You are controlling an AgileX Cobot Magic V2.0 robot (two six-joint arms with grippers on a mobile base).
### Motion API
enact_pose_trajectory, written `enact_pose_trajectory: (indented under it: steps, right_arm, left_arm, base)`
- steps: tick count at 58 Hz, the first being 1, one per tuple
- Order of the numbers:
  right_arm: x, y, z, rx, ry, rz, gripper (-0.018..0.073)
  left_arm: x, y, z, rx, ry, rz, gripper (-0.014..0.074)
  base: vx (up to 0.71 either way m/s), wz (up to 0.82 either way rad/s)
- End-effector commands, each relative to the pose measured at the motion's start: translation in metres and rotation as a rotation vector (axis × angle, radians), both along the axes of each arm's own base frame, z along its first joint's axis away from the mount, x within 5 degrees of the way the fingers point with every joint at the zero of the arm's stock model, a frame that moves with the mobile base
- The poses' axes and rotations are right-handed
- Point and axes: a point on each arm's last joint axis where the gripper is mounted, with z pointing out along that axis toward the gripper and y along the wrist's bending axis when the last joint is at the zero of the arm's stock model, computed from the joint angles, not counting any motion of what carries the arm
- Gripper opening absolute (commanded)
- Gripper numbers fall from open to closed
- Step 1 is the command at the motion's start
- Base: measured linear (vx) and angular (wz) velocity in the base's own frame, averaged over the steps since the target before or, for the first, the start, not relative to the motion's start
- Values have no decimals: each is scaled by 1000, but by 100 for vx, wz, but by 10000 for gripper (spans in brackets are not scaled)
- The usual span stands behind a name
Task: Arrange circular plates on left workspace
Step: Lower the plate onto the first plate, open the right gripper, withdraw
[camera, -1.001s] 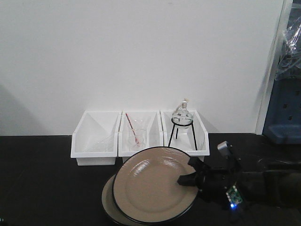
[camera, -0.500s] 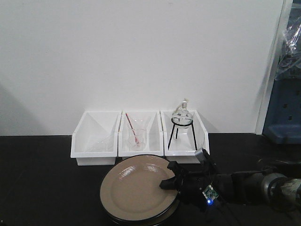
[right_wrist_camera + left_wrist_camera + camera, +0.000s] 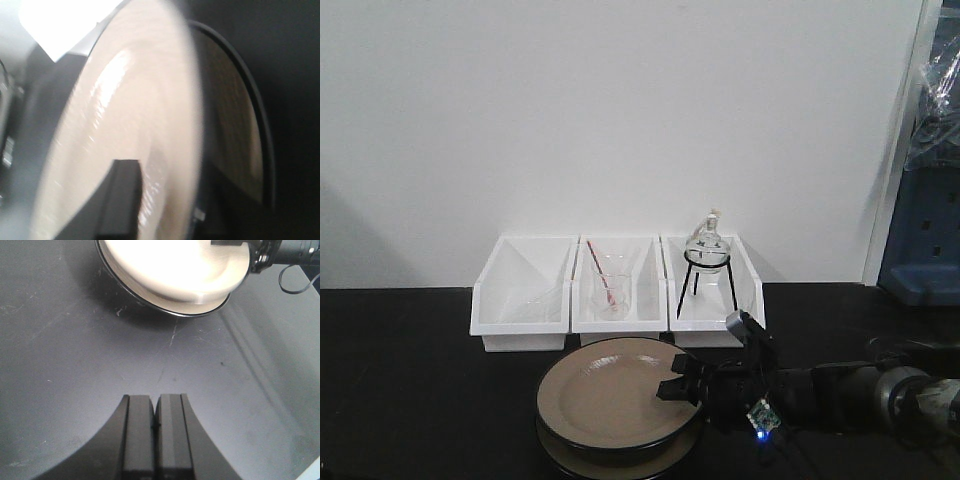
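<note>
Two round beige plates with black rims are stacked on the black bench top (image 3: 410, 390), in front of the bins. The upper plate (image 3: 610, 400) sits almost flat on the lower plate (image 3: 620, 458), of which only the front rim shows. My right gripper (image 3: 682, 390) is shut on the upper plate's right rim. In the right wrist view one finger (image 3: 122, 200) lies on the upper plate's face (image 3: 125, 110), and the lower plate (image 3: 235, 140) shows behind. My left gripper (image 3: 155, 407) is shut and empty over bare bench, short of the plates (image 3: 175, 270).
Three white bins (image 3: 520, 295) stand in a row against the wall. The middle one holds a glass beaker (image 3: 610, 285) with a red rod. The right one holds a round flask on a black tripod (image 3: 708, 262). A blue cabinet (image 3: 925, 230) stands at the far right.
The upper plate has come down from a raised tilt to nearly flat on the lower plate. My right gripper moved down and left with it. The left gripper's earlier state is not shown.
</note>
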Motion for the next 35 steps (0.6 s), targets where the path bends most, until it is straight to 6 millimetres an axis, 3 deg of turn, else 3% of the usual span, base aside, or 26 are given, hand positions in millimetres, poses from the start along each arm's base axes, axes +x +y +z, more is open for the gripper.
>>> enact_pose_trajectory:
  steps: [1, 7, 21, 35]
  right_arm:
    - [2, 1, 41, -34, -205, 96, 442]
    - [3, 0, 41, -110, -292, 150, 484]
    - [6, -6, 48, -289, -450, 194, 475]
    - [6, -17, 76, -446, -559, 138, 441]
  left_arm:
    - [1, -2, 14, -40, -54, 20, 0]
    - [1, -2, 14, -40, -54, 20, 0]
    - [0, -2, 14, -43, -51, 18, 0]
    - [0, -3, 14, -46, -48, 13, 0]
  base:
    - [0, 0]
    - [0, 0]
    - [0, 0]
    - [0, 0]
